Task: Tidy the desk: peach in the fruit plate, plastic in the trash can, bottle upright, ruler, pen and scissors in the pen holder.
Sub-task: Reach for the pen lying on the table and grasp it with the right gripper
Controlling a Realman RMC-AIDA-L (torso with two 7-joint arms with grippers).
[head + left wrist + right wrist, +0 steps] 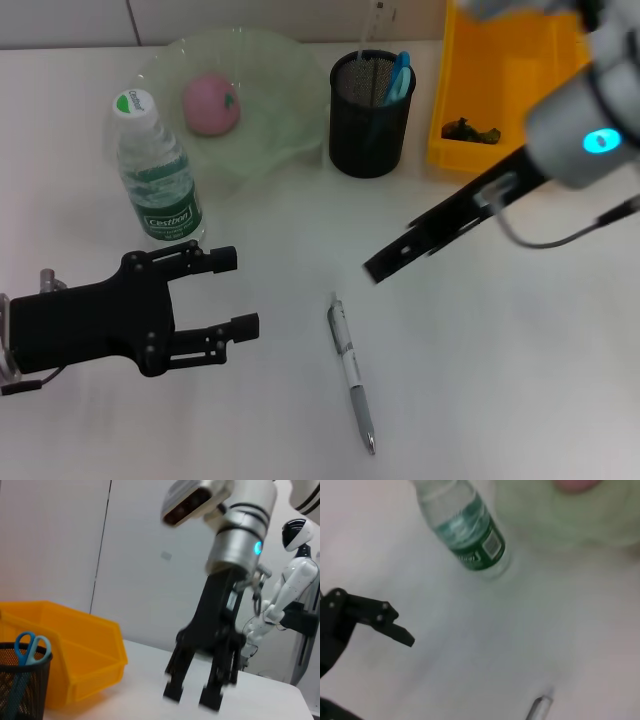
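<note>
A grey pen [350,368] lies on the white desk between my two grippers, and its tip shows in the right wrist view [540,709]. My left gripper [235,292] hovers open to the pen's left, in front of the upright bottle [156,172]. Above and to the right of the pen, my right gripper [378,266] reaches in from the upper right; the left wrist view shows this right gripper [191,696] open and holding nothing. The peach [210,103] rests in the green fruit plate [290,75]. Blue scissors [398,76] and a ruler [376,28] stand in the black mesh pen holder [370,120].
The yellow trash can [500,60] stands at the back right with crumpled dark plastic [470,130] inside. Bottle [470,535] and plate [545,520] stand close together at the back left. A white robot figure [295,575] stands beyond the desk.
</note>
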